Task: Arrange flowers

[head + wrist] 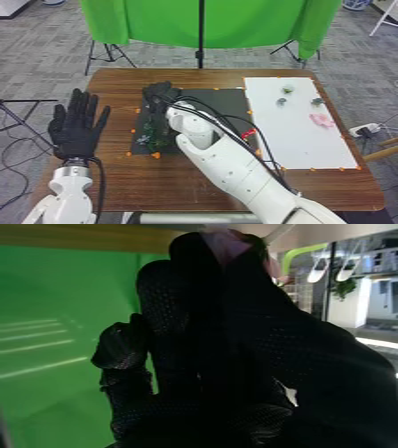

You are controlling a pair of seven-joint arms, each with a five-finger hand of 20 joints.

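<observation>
My right hand (pixel 158 95) is over the far left part of the dark mat (pixel 218 96). In the right wrist view, the thumb and fingers of my right hand (pixel 191 344) pinch a pink flower (pixel 227 245) at their tips. Green foliage with a pale bloom (pixel 149 139) lies on the mat's left side, nearer than the hand. Another pink flower (pixel 322 120) rests on the white board (pixel 289 145), with small green and grey-green pieces (pixel 288 89) toward its far end. My left hand (pixel 76 127) is held open, fingers straight, at the table's left edge.
The brown table (pixel 178 187) carries the mat and board, both edged with orange bits. A red item (pixel 249 133) is between them, beside the right arm's cables. The right arm crosses the mat. A green screen (pixel 151 22) stands behind the table.
</observation>
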